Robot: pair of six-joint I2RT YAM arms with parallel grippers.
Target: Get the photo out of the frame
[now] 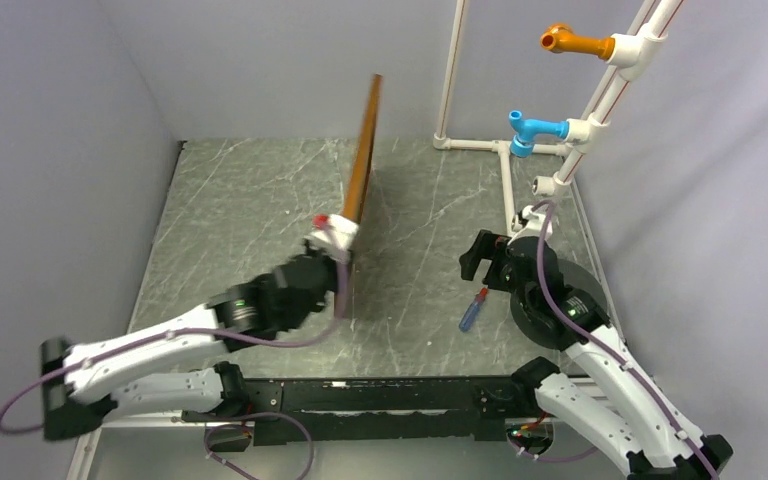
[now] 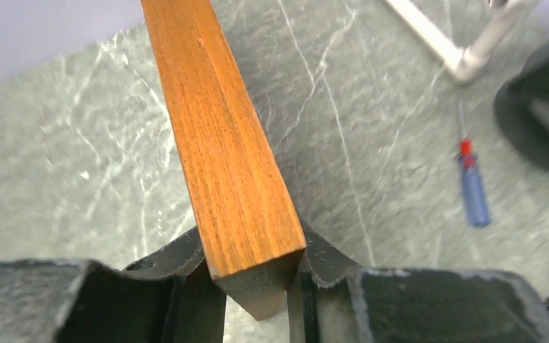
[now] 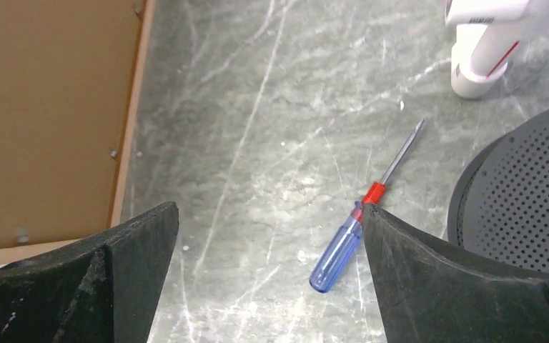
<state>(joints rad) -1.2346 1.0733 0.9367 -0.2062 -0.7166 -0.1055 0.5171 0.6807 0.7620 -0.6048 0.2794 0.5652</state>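
The frame (image 1: 362, 160), thin reddish-brown wood, stands on edge mid-table and shows edge-on in the top view. My left gripper (image 1: 335, 240) is shut on its near end. In the left wrist view the moulding (image 2: 221, 143) runs between the two black fingers (image 2: 329, 286) of my left gripper (image 2: 257, 275). In the right wrist view the photo's light-brown backing board (image 3: 43, 121) sits inside the frame's rim (image 3: 132, 121). The printed side is hidden. My right gripper (image 1: 475, 265) is open and empty (image 3: 270, 236), to the right of the frame.
A blue-handled screwdriver (image 1: 473, 309) lies on the table below my right gripper (image 3: 347, 243) and shows in the left wrist view (image 2: 473, 189). A black perforated disc (image 3: 522, 207) sits at right. A white pipe rack (image 1: 580, 130) with orange and blue pegs stands back right. Grey walls enclose the table.
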